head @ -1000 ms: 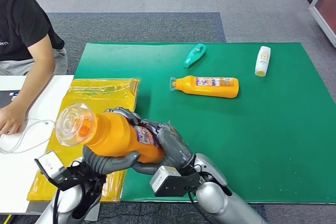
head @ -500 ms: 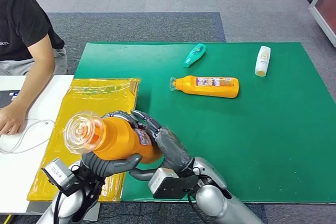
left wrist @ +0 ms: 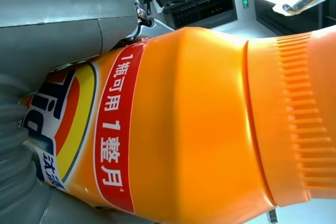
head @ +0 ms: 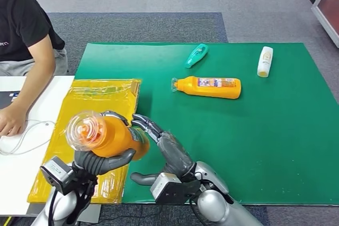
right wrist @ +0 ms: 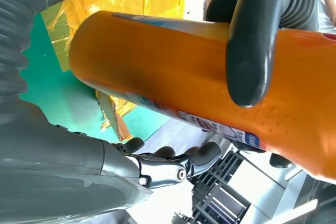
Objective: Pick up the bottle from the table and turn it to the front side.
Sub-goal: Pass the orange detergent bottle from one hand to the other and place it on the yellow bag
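The left hand (head: 101, 158) grips the orange bottle (head: 108, 136) above the near edge of the table (head: 279, 146), clear cap toward the camera. The right hand (head: 170, 152) is beside its base, fingers apart; the right wrist view seems to show a gap between them and the bottle. The left wrist view shows the label (red band, Chinese characters).

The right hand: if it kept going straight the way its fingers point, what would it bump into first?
Most likely the orange bottle held by the left hand. The right hand points its fingers toward the bottle's base, very close or just touching; depth is hard to judge.
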`<action>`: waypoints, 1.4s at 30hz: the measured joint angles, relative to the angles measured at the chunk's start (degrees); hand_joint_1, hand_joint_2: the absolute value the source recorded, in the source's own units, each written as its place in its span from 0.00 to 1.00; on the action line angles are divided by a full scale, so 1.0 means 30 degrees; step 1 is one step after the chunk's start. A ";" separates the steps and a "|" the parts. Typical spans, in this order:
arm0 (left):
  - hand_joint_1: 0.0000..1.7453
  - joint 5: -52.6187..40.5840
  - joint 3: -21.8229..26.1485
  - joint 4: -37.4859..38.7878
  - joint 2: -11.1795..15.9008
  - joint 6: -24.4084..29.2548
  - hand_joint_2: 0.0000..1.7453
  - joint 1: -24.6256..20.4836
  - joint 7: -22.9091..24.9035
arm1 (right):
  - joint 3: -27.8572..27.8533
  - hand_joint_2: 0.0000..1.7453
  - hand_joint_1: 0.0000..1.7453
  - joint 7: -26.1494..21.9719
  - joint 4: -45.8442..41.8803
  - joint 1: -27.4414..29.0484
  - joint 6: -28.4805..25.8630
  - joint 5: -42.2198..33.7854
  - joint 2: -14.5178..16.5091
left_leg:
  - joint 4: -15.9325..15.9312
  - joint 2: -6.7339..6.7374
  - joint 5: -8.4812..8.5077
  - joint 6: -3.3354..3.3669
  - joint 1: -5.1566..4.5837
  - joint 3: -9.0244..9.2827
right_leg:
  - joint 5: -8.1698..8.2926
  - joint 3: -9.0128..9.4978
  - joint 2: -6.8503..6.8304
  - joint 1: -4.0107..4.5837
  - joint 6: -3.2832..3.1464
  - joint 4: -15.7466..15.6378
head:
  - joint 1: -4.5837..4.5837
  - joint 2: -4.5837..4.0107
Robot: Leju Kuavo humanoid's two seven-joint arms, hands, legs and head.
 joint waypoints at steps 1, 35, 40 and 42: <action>1.00 -0.0077 0.0025 0.0000 0.0025 0.0000 1.00 0.0009 0.0037 | -0.0002 1.00 0.00 0.0000 0.0000 0.0010 -0.0002 0.0002 0.0000 | 0.0000 0.0000 0.0000 0.0000 0.0000 -0.0001 | 0.0000 0.0000 0.0000 0.0000 0.0000 0.0000 | 0.0002 0.0000; 1.00 -0.8926 0.3003 0.0310 0.4067 -0.1480 1.00 0.2812 0.3462 | -0.1209 1.00 0.00 -0.0313 -0.0525 0.1855 0.0534 0.0980 0.0007 | -0.0001 0.0005 -0.0003 -0.0016 0.0030 -0.0012 | -0.0008 -0.0020 0.0001 0.0035 -0.0033 0.0001 | -0.0004 0.0000; 1.00 -1.0064 0.3211 0.0572 0.4146 -0.0626 1.00 0.2710 0.3401 | -0.1206 1.00 0.00 -0.0306 -0.0698 0.1900 0.0692 0.0984 0.0007 | -0.0001 0.0005 -0.0003 -0.0019 0.0033 -0.0013 | -0.0010 -0.0023 0.0001 0.0037 -0.0034 0.0001 | 0.0000 0.0000; 1.00 -1.0358 0.3233 0.0678 0.4193 -0.0535 1.00 0.2653 0.3421 | -0.1202 1.00 0.00 -0.0306 -0.0741 0.1909 0.0723 0.0984 0.0007 | -0.0001 0.0006 -0.0003 -0.0019 0.0033 -0.0013 | -0.0010 -0.0023 0.0001 0.0037 -0.0035 0.0001 | 0.0000 0.0000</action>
